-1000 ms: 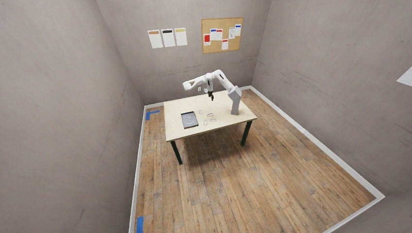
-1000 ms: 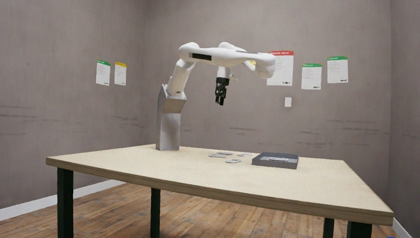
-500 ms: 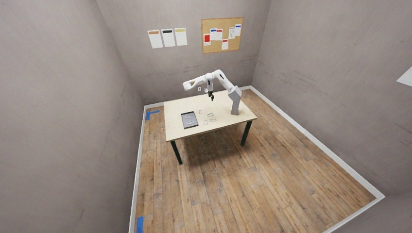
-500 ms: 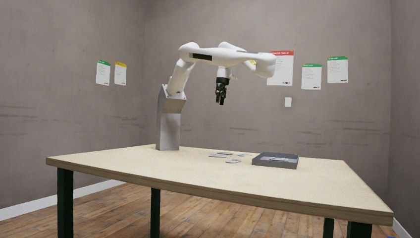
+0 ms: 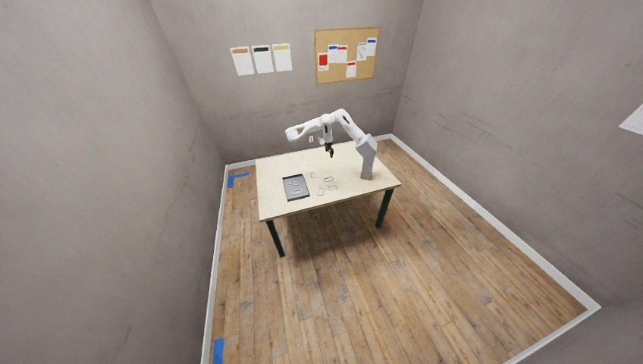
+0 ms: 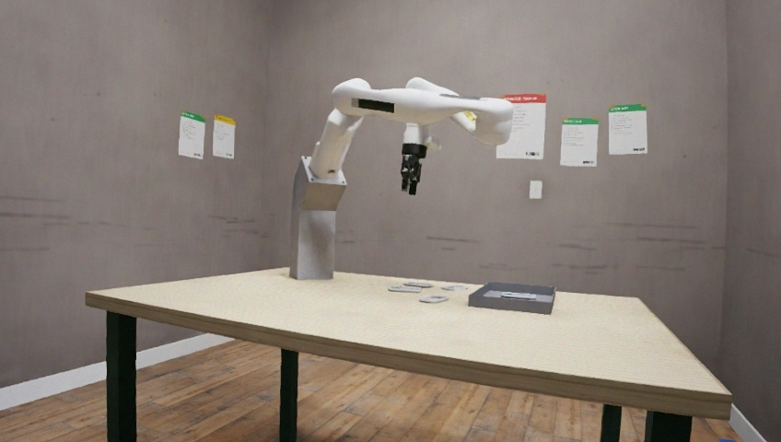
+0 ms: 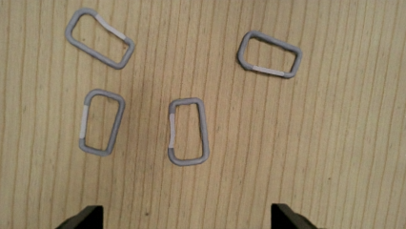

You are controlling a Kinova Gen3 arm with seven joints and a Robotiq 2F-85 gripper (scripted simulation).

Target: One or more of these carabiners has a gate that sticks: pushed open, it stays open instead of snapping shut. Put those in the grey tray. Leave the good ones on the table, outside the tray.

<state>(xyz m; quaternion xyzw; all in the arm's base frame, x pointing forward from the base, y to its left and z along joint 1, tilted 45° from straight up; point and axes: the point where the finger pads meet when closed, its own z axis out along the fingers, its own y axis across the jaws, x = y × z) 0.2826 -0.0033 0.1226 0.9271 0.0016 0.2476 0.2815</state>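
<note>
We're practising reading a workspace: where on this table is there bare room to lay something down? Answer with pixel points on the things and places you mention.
Bare patches: between the grey tray (image 5: pixel 305 196) (image 6: pixel 512 306) and the tabletop's end away from the arm's pedestal (image 5: pixel 367 165) (image 6: pixel 315 246). Crowded: the four loose carabiners beside the tray.

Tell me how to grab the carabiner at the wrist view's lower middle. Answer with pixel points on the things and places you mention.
I'd bring the open gripper (image 5: pixel 331 155) (image 6: pixel 408 191) (image 7: pixel 187 216) straight down over that carabiner (image 5: pixel 327 181) (image 6: pixel 404 290) (image 7: pixel 205 129), pinching its long sides near one end: it lies flat, its length crossing the line between the fingertips, and its pale gate (image 7: pixel 172 131) is mid-side.
</note>
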